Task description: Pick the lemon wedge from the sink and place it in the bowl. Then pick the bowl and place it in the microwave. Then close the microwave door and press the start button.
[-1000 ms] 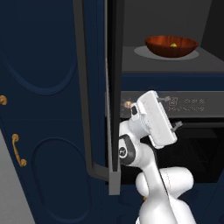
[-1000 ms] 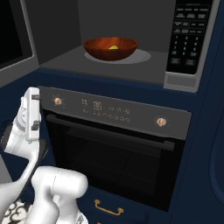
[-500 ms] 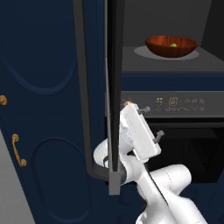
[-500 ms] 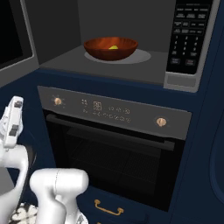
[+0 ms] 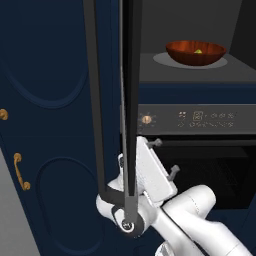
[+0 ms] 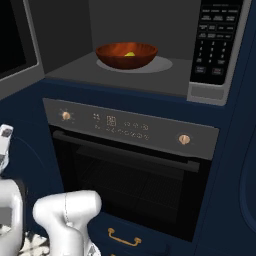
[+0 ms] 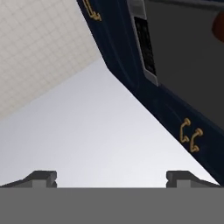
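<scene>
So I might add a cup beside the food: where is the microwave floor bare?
Bare grey microwave floor lies left of the glossy reddish-brown bowl, toward the open dark glass door. The strip toward the keypad is narrower.

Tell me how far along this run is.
Done: the lemon wedge lies in the bowl, and the bowl sits inside the microwave. In hand: nothing; the pincer is open and empty, low by the microwave door, which stands open. Left: closing the door and pressing start.

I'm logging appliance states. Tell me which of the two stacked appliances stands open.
The upper one, the microwave: its door is swung out, exposing the bowl inside. The oven below is shut.
</scene>
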Tool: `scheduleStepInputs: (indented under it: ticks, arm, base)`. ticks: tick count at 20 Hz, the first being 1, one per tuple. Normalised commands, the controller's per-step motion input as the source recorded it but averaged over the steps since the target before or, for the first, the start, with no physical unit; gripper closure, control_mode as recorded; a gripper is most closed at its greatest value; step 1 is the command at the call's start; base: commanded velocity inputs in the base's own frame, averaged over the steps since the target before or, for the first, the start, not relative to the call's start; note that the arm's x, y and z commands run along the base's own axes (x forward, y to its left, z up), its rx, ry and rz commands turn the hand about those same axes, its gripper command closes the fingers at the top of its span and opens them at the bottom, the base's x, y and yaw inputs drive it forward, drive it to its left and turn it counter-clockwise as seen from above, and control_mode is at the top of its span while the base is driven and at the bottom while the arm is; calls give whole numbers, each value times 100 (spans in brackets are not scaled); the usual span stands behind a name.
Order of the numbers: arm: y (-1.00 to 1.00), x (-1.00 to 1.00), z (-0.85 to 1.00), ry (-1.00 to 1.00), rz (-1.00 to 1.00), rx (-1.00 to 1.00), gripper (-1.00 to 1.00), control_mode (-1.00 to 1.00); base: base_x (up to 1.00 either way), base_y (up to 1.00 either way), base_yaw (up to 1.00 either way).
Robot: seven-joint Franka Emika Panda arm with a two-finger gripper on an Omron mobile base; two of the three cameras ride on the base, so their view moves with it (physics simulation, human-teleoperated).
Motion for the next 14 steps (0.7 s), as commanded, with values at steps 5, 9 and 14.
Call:
scheduleStepInputs:
  ticks: [5,9,14]
  arm:
    - [96,25,-3,11,14,13,-100,-100]
    - [74,16,-1,13,16,14,-100,-100]
    - [58,10,0,10,15,12,-100,-100]
  base:
    - [0,0,0]
    - [0,0,0]
    - [0,0,0]
